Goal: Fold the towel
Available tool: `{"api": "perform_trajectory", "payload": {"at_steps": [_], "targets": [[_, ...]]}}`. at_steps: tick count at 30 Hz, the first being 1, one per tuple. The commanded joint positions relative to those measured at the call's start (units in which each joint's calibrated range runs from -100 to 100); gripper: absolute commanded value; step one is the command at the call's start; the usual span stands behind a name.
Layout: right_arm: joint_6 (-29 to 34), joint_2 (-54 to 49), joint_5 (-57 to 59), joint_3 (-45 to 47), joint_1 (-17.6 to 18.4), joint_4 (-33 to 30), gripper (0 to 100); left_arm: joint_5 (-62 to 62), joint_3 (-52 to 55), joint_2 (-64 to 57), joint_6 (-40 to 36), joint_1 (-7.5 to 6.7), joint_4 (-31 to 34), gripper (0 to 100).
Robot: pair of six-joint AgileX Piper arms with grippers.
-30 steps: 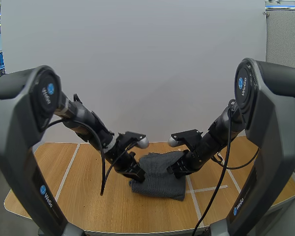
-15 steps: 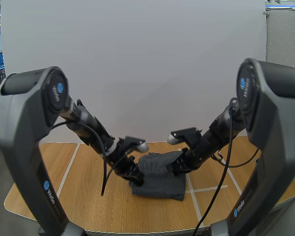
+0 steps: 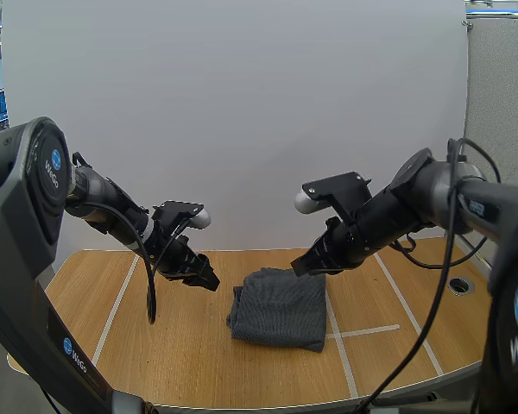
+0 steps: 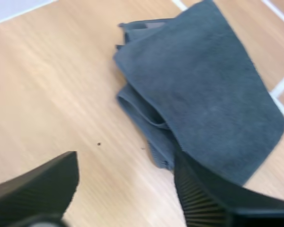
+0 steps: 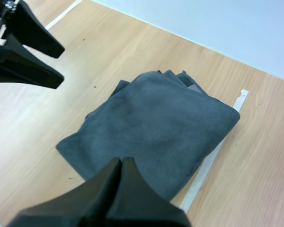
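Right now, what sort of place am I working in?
Likely a robot test bench, not a home: a wooden table marked with white tape lines, a plain white wall behind it, and one folded towel laid on it.

Dark grey arms (image 3: 22, 259) bear round blue logos (image 3: 55, 161), and the left end effector (image 4: 126, 153) has ribbed black fingers (image 4: 203, 201)

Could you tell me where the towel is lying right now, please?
In the high view the folded towel lies on the table, between the left gripper and the right gripper, beside a white tape line.
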Motion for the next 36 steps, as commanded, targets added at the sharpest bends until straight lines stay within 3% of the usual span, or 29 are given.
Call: {"api": "perform_trajectory", "payload": {"at_steps": [1, 5, 10, 21, 36], "targets": [[4.5, -6.3, 9.2, -0.3, -0.2, -1.9, 0, -13.3, -0.2, -0.4, -1.5, 0.43, 2.5, 100], [4.6, -6.8, 13.5, -0.3, -0.2, -2.3, 18, -12.8, -0.2, -0.3, -1.6, 0.43, 3.2, 100], [5.7, -9.1, 19.2, -0.3, -0.2, -2.7, 30, -5.1, -0.3, 3.5, 2.2, 0.36, 3.2, 100], [10.4, -18.9, 19.3, -0.3, -0.2, -7.6, 31, 21.7, -12.7, 19.6, 2.2, 0.68, -3.4, 100], [13.5, -20.0, 19.3, -9.8, -0.2, -9.4, 31, 21.7, -19.1, 32.9, 1.6, 1.27, -10.8, 100]]}}
